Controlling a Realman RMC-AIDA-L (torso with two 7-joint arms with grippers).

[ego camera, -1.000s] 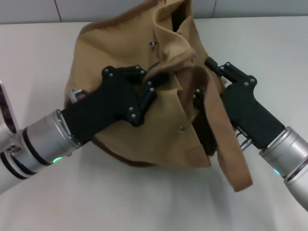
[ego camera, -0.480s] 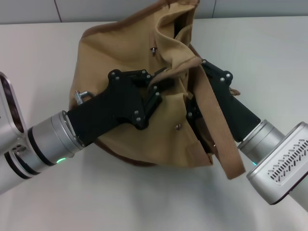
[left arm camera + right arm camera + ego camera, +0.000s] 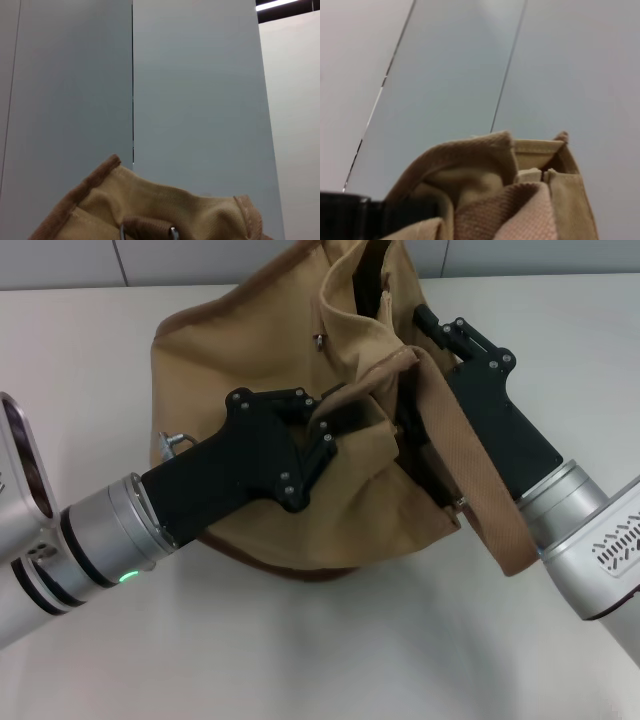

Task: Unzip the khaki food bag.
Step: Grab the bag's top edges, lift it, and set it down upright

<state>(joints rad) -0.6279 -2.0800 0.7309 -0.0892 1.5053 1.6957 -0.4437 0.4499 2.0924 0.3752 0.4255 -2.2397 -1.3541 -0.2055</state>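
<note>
The khaki food bag (image 3: 250, 380) is lying slumped on the white tabletop (image 3: 330, 660), filling the middle of the head view from about 9 o'clock round to 2 o'clock, its brown-trimmed edge showing along the lower curve. Its top is gaping open toward 12 o'clock, where a dark slit is running between 2 folds of canvas. A small silver metal piece (image 3: 317, 339) is sitting on the canvas just at 9 o'clock of that slit.

The left gripper (image 3: 322, 420) is reaching in from 8 o'clock, its black body lying across the front panel of the bag. Its jaws are pressing into a bunched fold of canvas near the bag's middle and seem to be pinching it, though the fabric is hiding the tips. A silver ring (image 3: 170, 440) is poking out beside the left arm at the bag's 9 o'clock side.

The right gripper (image 3: 425, 320) is coming in from 4 o'clock, lying along the bag's right side with its tip up by the open top. Its jaws are partly open. 1 wide strap handle (image 3: 480, 500) is draping over this arm and hanging down toward 5 o'clock.

In the left wrist view only the bag's trimmed upper edge (image 3: 100, 175) is showing against grey wall panels (image 3: 200, 90); the right wrist view is showing folded canvas and strap webbing (image 3: 520, 210).
</note>
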